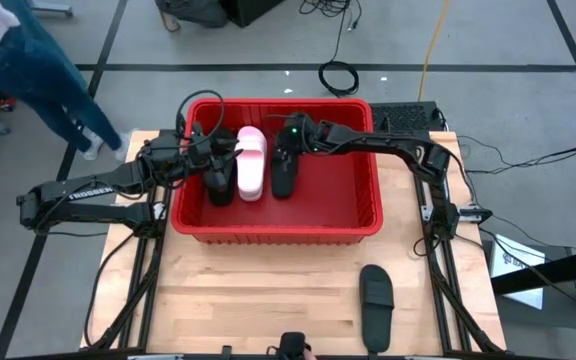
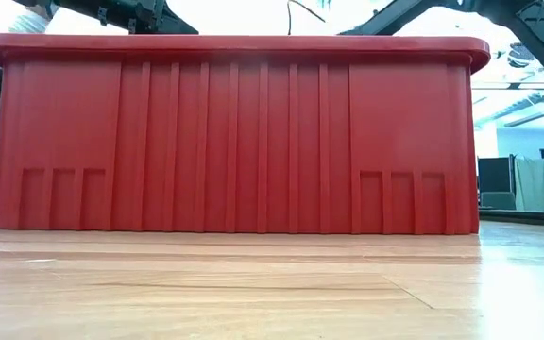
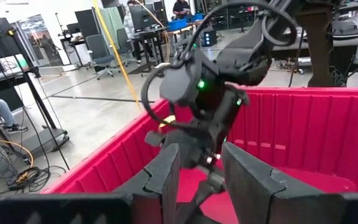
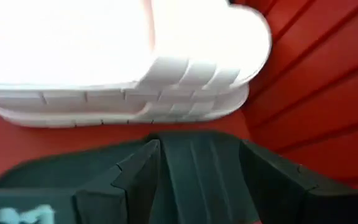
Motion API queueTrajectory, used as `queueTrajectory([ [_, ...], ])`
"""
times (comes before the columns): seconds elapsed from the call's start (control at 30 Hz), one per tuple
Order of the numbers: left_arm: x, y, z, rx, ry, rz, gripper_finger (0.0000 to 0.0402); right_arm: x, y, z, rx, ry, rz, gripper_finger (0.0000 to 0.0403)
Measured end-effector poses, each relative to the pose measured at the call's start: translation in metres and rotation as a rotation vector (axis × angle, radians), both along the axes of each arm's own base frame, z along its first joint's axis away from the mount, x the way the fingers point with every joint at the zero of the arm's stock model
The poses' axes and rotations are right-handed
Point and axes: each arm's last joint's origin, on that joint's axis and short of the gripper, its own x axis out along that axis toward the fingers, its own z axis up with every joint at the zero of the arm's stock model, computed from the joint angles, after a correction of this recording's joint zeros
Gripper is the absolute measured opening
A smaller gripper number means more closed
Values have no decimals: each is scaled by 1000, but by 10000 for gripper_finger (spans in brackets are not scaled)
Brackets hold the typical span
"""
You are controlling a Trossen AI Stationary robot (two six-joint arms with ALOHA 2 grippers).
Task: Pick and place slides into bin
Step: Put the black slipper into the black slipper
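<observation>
The red bin (image 1: 273,232) stands at the table's far middle; its near wall (image 2: 234,142) fills the low view. On its floor lie a black slide (image 1: 219,185), a pale pink slide (image 1: 251,160) and another black slide (image 1: 284,175), side by side. My right gripper (image 1: 290,140) is open over the far end of that last black slide (image 4: 191,168), slanting down, a finger on either side of it, with the pink slide (image 4: 123,62) just beyond. My left gripper (image 1: 206,150) hovers level over the bin's left part, open (image 3: 201,180) with nothing between its fingers. My right gripper stands with its open fingers (image 4: 272,180) on either side of the black slide's far end, slanting down from the bin's far right. Whether they touch it I cannot tell. The slide lies flat on the bin's floor.
A further black slide (image 1: 376,305) lies on the bare wood near the table's front right. A person (image 1: 28,50) walks on the floor beyond the table's far left corner. Cables (image 1: 340,76) lie on the floor behind the bin.
</observation>
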Motion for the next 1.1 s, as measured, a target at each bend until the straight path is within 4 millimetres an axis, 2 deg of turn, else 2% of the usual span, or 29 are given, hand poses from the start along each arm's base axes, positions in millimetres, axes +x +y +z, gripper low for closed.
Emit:
queueTrajectory([
  [0.27,-11,-4,5,9,-5,2,127,-11,14,37,-10,-37,12,210],
  [0.5,-27,-9,9,7,-13,7,127,-16,39,62,-16,-54,61,210],
  [0.9,-41,-18,13,-11,-32,-24,127,-26,93,103,19,-122,129,210],
  [1.1,-46,-26,17,0,-61,-72,127,-33,127,120,62,-137,175,210],
])
